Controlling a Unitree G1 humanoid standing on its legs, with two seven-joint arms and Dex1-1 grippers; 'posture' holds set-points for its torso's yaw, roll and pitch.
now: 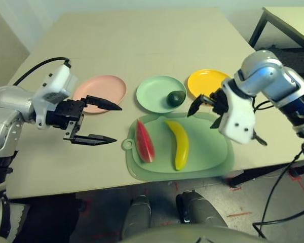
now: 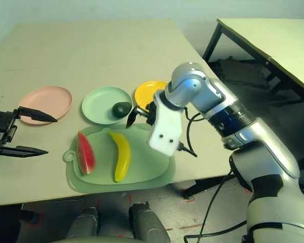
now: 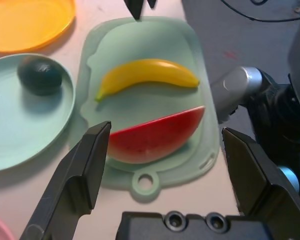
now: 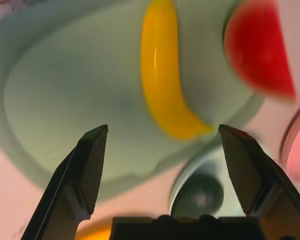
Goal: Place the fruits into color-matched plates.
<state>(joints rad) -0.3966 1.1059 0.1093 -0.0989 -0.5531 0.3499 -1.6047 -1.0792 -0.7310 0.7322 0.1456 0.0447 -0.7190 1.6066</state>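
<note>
While beside avocado, banana.

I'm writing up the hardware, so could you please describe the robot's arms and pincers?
Both arms are rounded silver segments with black joint bands and smooth white plastic wrist covers; thin black cables loop beside them. The left pincer and right pincer have tapered, angular black fingers.

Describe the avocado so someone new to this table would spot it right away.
Find the green plate, between the pink and yellow ones, beyond the cutting mat. The avocado sits there: small, rounded, dark green, unlike the long banana.
</note>
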